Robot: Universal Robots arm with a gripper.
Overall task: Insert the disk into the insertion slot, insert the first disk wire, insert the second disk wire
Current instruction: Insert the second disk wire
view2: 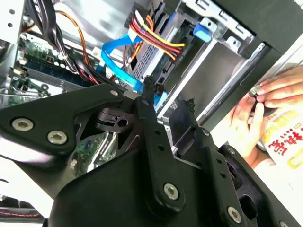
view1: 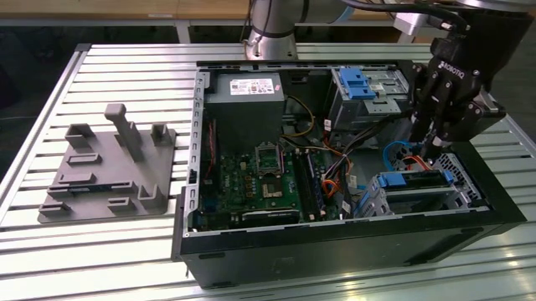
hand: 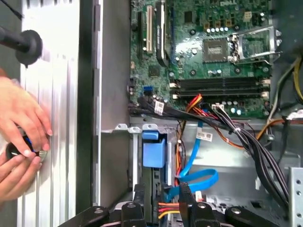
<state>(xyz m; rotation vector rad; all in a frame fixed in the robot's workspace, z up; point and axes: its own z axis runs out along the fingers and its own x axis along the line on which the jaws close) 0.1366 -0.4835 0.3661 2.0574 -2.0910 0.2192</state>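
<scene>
One tool (view1: 431,149) hovered just above disk (view1: 412,180), seated in insertion slot (view1: 463,179), pwr wires (view2: 158,40) nearby, not clenched.

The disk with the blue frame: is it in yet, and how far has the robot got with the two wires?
Looks done: the disk sits in the insertion slot, blue frame at the opening. In hand: the end effector hangs just above the disk's end, where a blue flat cable and a red-yellow wire bundle run. Left: whether either wire is plugged in is hidden, so count the wiring unfinished.
</scene>
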